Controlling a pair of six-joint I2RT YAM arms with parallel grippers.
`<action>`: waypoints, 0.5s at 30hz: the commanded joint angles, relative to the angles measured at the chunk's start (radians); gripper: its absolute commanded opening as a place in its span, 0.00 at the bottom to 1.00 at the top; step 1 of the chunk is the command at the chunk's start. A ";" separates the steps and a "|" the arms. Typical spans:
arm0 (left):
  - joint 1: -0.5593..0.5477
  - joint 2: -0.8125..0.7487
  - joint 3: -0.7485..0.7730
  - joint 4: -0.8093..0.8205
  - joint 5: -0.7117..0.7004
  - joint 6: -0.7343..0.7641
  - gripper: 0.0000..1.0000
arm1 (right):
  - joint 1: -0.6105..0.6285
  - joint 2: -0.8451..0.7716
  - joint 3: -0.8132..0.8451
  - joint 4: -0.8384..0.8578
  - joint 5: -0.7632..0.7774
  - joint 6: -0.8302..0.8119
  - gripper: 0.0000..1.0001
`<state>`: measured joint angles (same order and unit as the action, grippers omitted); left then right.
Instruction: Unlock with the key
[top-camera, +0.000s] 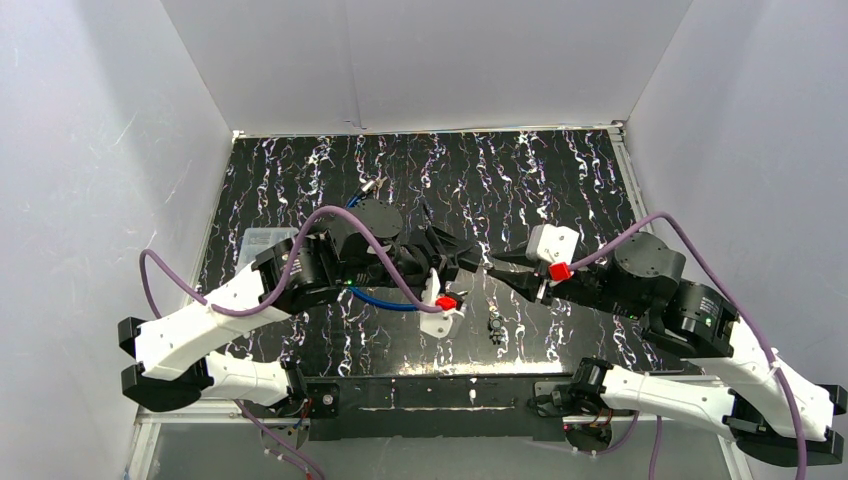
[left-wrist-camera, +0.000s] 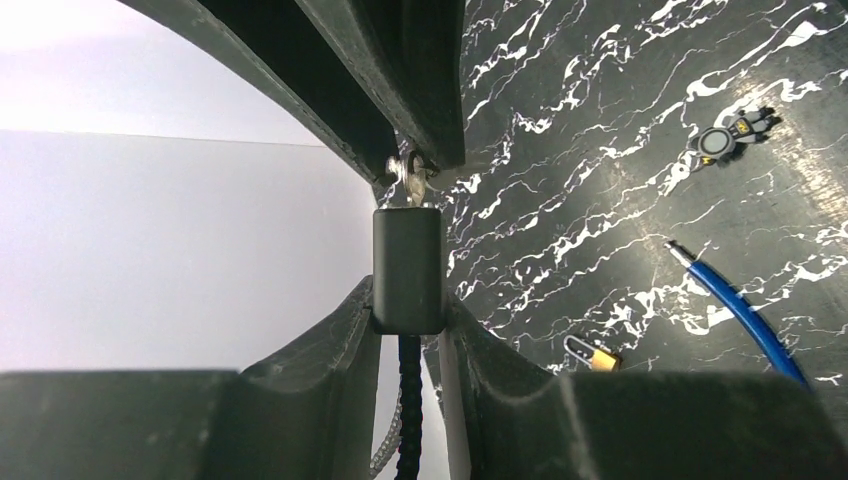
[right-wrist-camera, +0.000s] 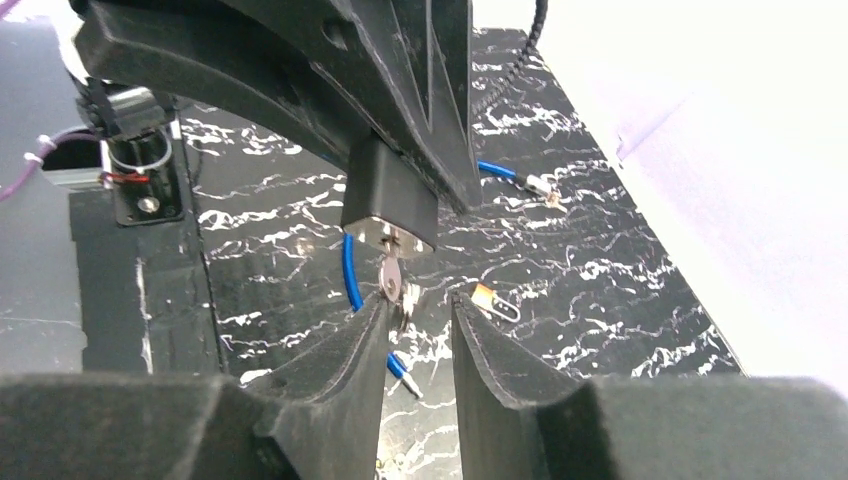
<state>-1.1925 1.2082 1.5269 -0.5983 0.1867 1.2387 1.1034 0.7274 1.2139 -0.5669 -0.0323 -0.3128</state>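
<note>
My left gripper (left-wrist-camera: 408, 300) is shut on a black lock body (left-wrist-camera: 408, 270), which stands upright between its fingers, a black braided cable (left-wrist-camera: 408, 410) hanging below it. A silver key (right-wrist-camera: 391, 278) sticks out of the lock's (right-wrist-camera: 390, 200) metal face, with a second key hanging beside it. My right gripper (right-wrist-camera: 418, 305) faces the lock, its jaws apart with a clear gap. The key head sits just at the tip of its left finger (right-wrist-camera: 372, 330). In the top view the two grippers (top-camera: 462, 258) (top-camera: 505, 270) meet tip to tip above the table's middle.
A small brass padlock (right-wrist-camera: 487, 298) lies on the black marbled table (top-camera: 560, 180). A blue cable (left-wrist-camera: 745, 315) with metal ends curls under the left arm. A small dark object (top-camera: 495, 326) lies near the front. A clear box (top-camera: 262, 240) sits at the left edge.
</note>
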 joint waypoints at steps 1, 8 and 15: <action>-0.003 -0.001 0.000 0.066 -0.028 0.128 0.00 | 0.000 -0.018 -0.026 0.063 0.078 -0.028 0.35; 0.002 -0.049 -0.296 0.449 -0.138 0.654 0.00 | 0.000 -0.063 -0.073 0.126 0.137 -0.038 0.44; -0.009 -0.042 -0.306 0.468 -0.197 0.724 0.00 | 0.000 -0.092 -0.105 0.157 0.130 -0.053 0.49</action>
<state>-1.1932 1.1913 1.1641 -0.2283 0.0498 1.8791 1.1019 0.6495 1.1150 -0.4969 0.0753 -0.3459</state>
